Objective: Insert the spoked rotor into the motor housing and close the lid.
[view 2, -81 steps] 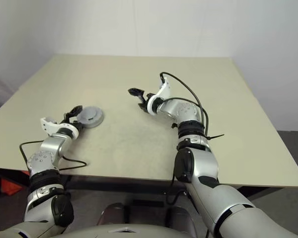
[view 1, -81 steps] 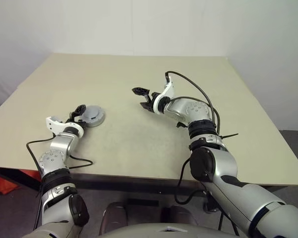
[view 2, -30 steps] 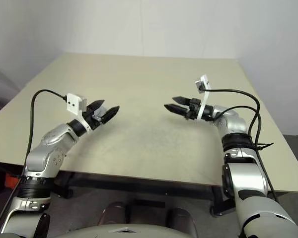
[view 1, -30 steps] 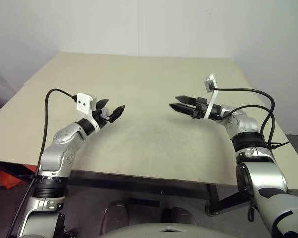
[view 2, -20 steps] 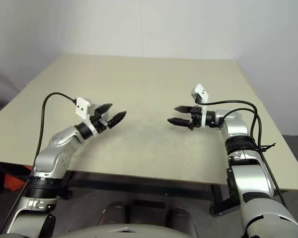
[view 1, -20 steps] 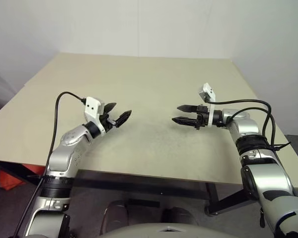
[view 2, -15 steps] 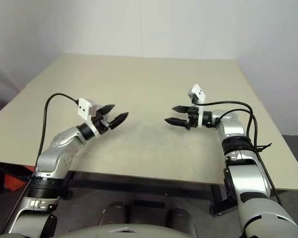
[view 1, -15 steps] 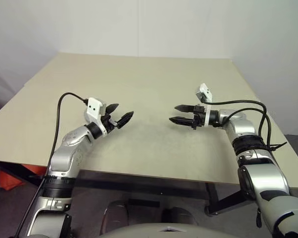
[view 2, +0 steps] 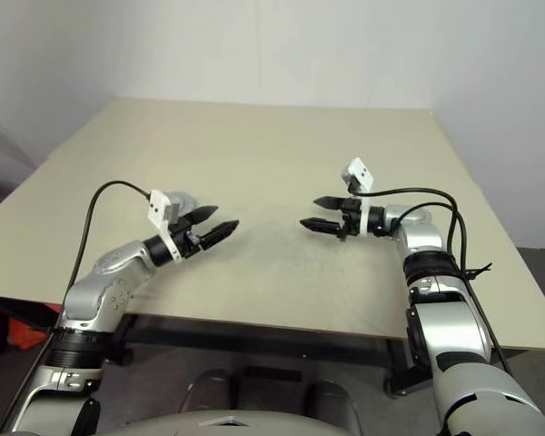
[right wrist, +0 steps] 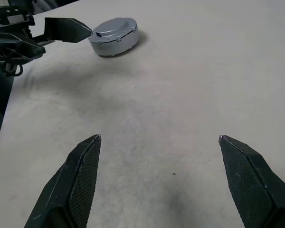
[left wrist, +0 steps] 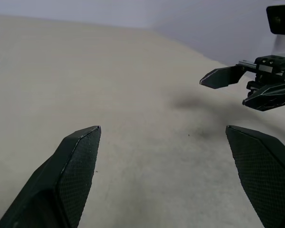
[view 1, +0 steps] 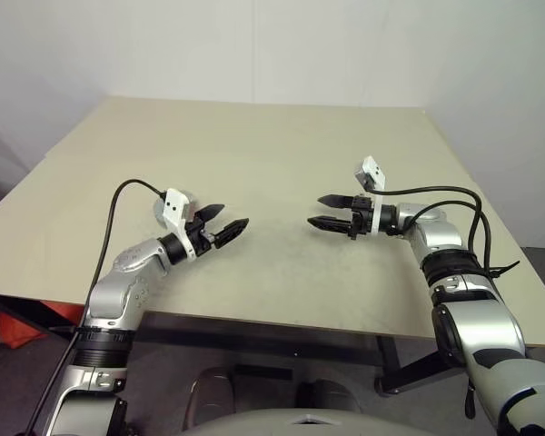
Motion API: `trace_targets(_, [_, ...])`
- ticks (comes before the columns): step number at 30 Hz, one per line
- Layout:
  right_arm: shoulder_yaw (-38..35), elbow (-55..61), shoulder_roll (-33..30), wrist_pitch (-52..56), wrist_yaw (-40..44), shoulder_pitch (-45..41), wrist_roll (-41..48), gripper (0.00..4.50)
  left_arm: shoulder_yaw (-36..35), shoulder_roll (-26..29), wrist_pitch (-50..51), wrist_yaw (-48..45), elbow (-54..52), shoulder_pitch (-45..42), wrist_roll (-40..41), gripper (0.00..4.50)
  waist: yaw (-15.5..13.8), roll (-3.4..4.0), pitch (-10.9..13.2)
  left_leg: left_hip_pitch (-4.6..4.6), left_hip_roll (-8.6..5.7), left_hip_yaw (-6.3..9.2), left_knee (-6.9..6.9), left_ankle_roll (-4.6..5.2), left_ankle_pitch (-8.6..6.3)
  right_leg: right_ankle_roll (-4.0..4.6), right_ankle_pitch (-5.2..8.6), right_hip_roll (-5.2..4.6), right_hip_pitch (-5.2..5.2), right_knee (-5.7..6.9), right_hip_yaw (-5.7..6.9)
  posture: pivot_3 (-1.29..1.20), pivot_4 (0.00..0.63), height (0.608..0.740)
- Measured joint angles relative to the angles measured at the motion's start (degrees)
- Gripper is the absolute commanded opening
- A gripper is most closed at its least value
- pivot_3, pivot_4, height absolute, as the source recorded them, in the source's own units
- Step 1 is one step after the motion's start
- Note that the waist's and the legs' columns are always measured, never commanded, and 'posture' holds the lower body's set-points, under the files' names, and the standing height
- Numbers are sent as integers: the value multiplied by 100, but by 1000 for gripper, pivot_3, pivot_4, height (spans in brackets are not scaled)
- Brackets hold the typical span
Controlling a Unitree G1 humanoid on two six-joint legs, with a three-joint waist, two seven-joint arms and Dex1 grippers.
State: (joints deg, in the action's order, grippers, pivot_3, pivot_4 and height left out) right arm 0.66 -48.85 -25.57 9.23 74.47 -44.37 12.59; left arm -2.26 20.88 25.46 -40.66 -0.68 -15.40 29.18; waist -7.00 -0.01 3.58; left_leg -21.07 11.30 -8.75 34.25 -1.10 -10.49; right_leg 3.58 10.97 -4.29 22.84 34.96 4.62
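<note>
- The table (view 1: 282, 154) under my arms is a broad, pale beige board with a matte, faintly speckled top; its near edge runs across in front of me.
- Behind it stand plain white walls, meeting in a corner past the far edge.
- Below the table's left edge a bit of dark floor shows, with something orange-red (view 1: 14, 334) lying there.
- The motor housing (right wrist: 114, 36) sits flat on the table with its silvery-grey lid on, a closed round case; nothing of its inside can be seen.
- In the head views it peeks out just behind the white camera block on my left wrist (view 2: 183, 199).
- My left gripper (view 1: 220, 225) hangs above the table just beside the housing, on its inner side, its fingers spread wide and holding nothing.
- My right gripper (view 1: 329, 211) hangs over the middle of the table, well apart from the housing, also spread wide and empty.
- The two grippers point toward each other, bare tabletop between them.
- Black cables (view 1: 436, 193) loop from both wrists.
</note>
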Motion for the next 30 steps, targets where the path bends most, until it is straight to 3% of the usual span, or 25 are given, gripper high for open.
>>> trace_targets(14, [-5,133,-65,126,413,15,73,4500,-55,394,466,-360,32,-197,131,4469,0,2,0,0,0,0,0,0,0,0,0,0,0,0,0,0,0,740])
trace_targets(30, [-57,468,-116,374,576,230,165,4500,-120,381,525,-510,241,-431,129,4469,-3,2,0,0,1,0,0,0,0,0,0,0,-1,0,0,0,0,740])
